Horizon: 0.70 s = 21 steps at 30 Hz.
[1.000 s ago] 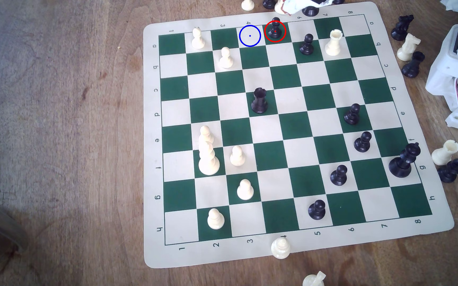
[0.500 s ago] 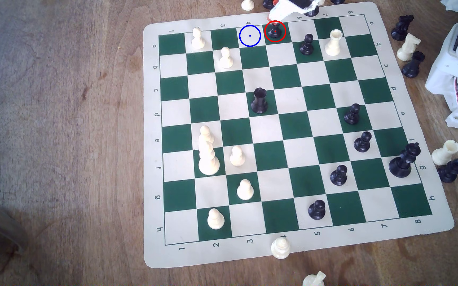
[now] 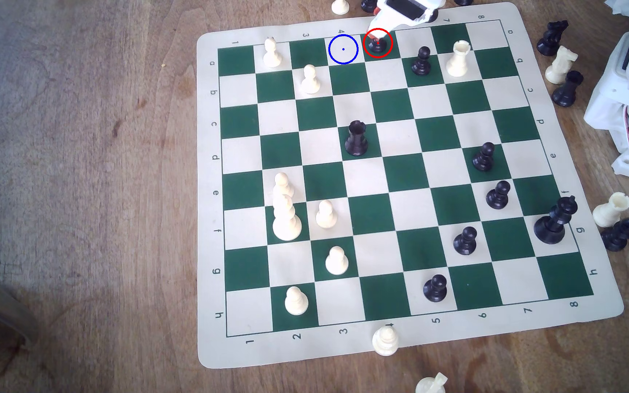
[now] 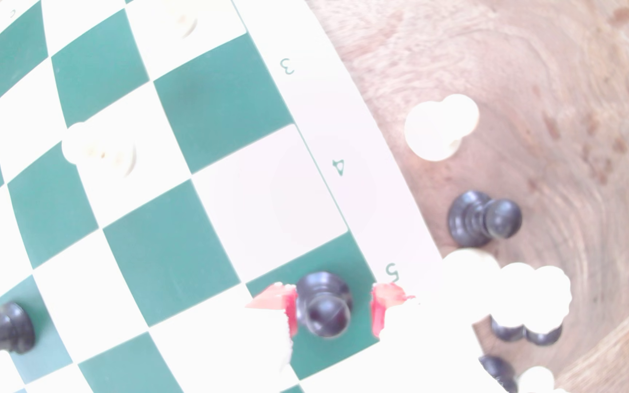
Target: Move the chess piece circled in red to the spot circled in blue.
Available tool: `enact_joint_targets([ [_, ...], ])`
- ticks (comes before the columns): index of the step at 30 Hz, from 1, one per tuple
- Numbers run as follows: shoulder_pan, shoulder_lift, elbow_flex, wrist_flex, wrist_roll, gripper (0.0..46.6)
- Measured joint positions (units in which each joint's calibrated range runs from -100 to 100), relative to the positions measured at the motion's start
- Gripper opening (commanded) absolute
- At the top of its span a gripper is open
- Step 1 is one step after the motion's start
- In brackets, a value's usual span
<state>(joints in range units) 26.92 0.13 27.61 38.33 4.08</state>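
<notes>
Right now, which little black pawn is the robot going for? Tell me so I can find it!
Find the green-and-cream chessboard and follow its far edge to the number 5. The black pawn stands on that green corner-row square, inside a red circle. Unlike the other black pawns, it has the gripper with red fingertips open around it.

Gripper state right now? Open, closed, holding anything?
Gripper: open, red-tipped fingers on either side of the black pawn on the red-circled green square, a gap visible on at least one side; not gripping it yet.
</notes>
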Motion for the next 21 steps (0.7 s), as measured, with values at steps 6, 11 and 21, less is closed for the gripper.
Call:
enact_joint_targets([
  [6,0.0,0.8,1.8,-1.2,0.0,10.8],
  [11,0.0,1.2,1.9,-1.3,0.0,10.8],
  [21,0.0,1.2,2.6,-1.9,0.0,10.3],
])
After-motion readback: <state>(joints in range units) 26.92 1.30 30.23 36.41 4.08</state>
